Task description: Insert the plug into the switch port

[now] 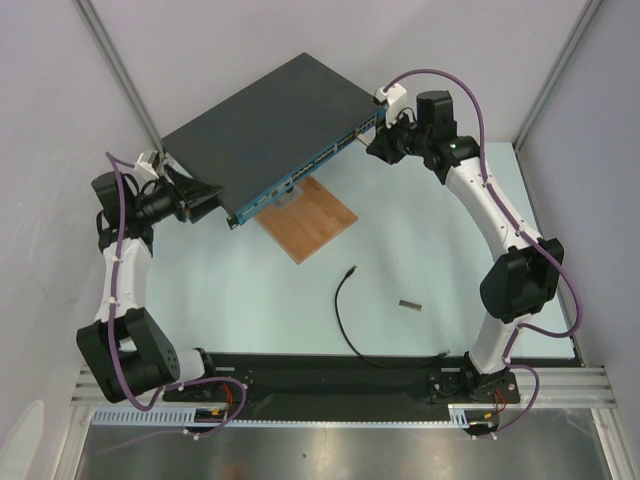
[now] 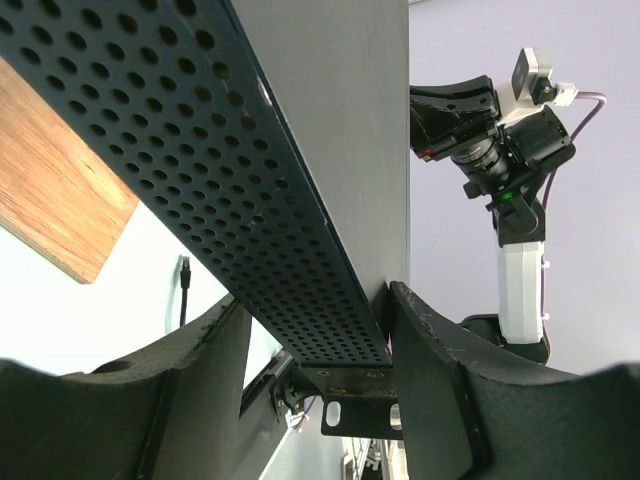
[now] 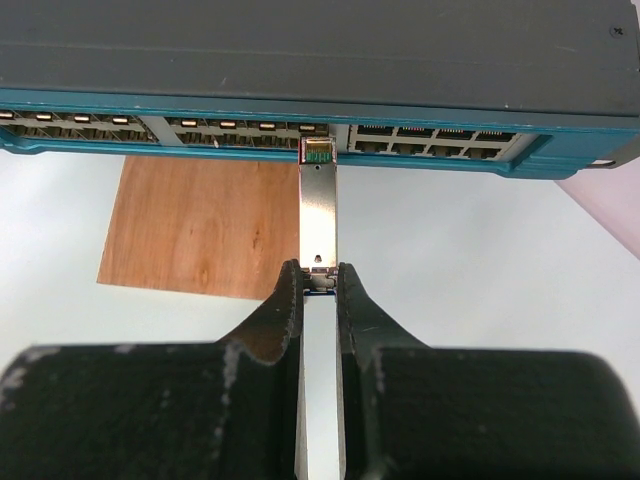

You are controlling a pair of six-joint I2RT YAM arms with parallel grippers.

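Note:
The plug (image 1: 351, 269) is a small black tip on a thin black cable (image 1: 340, 315); it lies loose on the table, away from both grippers, and also shows in the left wrist view (image 2: 185, 264). The switch (image 1: 270, 125) sits at the back, its teal row of ports (image 3: 230, 127) facing the table. My left gripper (image 2: 315, 300) clamps the switch's left end, one finger on each flat face. My right gripper (image 3: 319, 275) is shut on a short grey metal piece (image 3: 318, 215) whose tip meets the port strip. In the top view it (image 1: 383, 147) is at the switch's right end.
A brown wooden board (image 1: 310, 220) lies just in front of the switch. A second short grey metal piece (image 1: 410, 304) rests on the table to the right of the cable. The cable runs down to the black base rail (image 1: 330, 375).

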